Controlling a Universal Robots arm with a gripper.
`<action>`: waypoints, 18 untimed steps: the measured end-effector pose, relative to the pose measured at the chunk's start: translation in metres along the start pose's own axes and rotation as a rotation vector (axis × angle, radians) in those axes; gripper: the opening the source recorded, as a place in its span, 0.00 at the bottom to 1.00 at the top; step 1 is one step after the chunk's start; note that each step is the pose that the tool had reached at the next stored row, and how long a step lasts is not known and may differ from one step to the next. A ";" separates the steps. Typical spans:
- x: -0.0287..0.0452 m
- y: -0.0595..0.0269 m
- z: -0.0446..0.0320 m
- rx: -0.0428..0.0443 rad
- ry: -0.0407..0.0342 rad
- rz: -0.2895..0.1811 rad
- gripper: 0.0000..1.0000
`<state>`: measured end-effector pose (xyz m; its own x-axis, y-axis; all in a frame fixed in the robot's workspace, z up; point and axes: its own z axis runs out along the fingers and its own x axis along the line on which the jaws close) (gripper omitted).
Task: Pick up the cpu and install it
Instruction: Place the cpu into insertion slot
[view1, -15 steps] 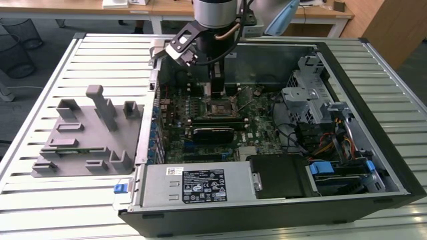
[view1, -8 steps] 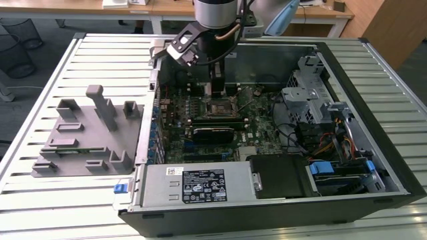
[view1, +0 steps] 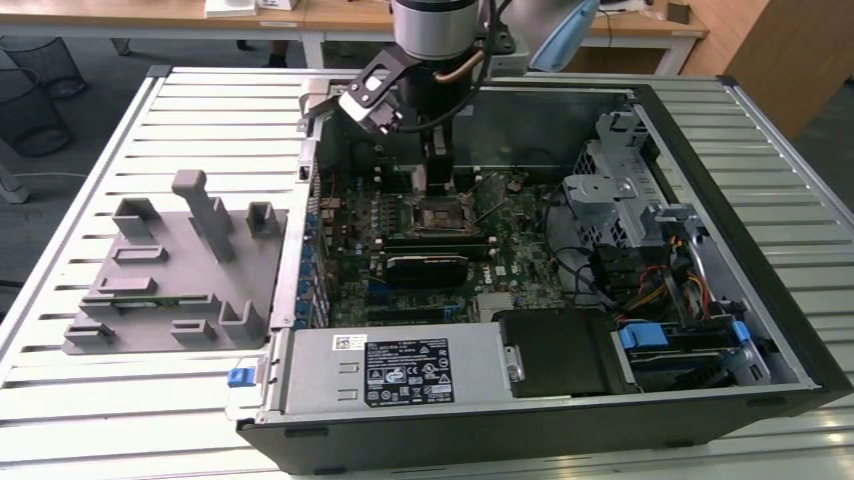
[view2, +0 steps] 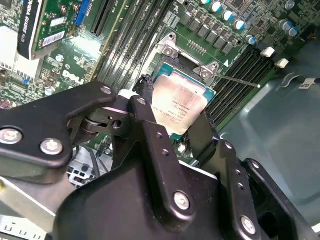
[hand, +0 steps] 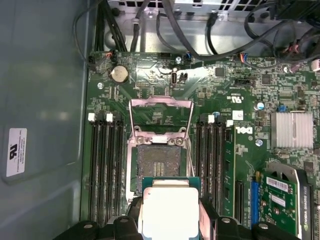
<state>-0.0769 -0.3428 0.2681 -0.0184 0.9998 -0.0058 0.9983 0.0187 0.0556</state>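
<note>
One grey moulded plastic fixture tray (view1: 174, 270) is seen at the exterior view's left, set on the white slatted table (view1: 80, 400) beside the open black computer case (view1: 534, 445). A white printed label (view1: 400, 372) is carried on the grey power supply box (view1: 314, 375) at the case's near edge. Inside the case, the black two-finger gripper (view1: 434, 175) is lowered over the green motherboard (view1: 521, 250).

In both wrist views, the small flat square cpu with a shiny silver-grey metal top (view2: 177, 107) (hand: 170, 212) is clamped between the gripper's fingers (view2: 145, 115). Faint print is borne on its top. It is held just over the edge of the open black square socket (hand: 159, 162), whose thin metal frame (hand: 161, 112) is raised, and it is not seated. A white sticker (hand: 16, 152) is fixed to the case wall. A grey metal drive cage (view1: 627, 190) stands at the exterior view's right.
</note>
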 end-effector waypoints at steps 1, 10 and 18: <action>0.0002 0.0001 0.0011 -0.0001 0.0002 -0.004 0.53; 0.0028 0.0013 0.0107 0.0001 -0.0004 0.004 0.53; 0.0040 0.0051 0.0208 0.0001 -0.0008 0.011 0.53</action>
<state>-0.0707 -0.3388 0.2477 -0.0071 1.0000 -0.0059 0.9984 0.0074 0.0556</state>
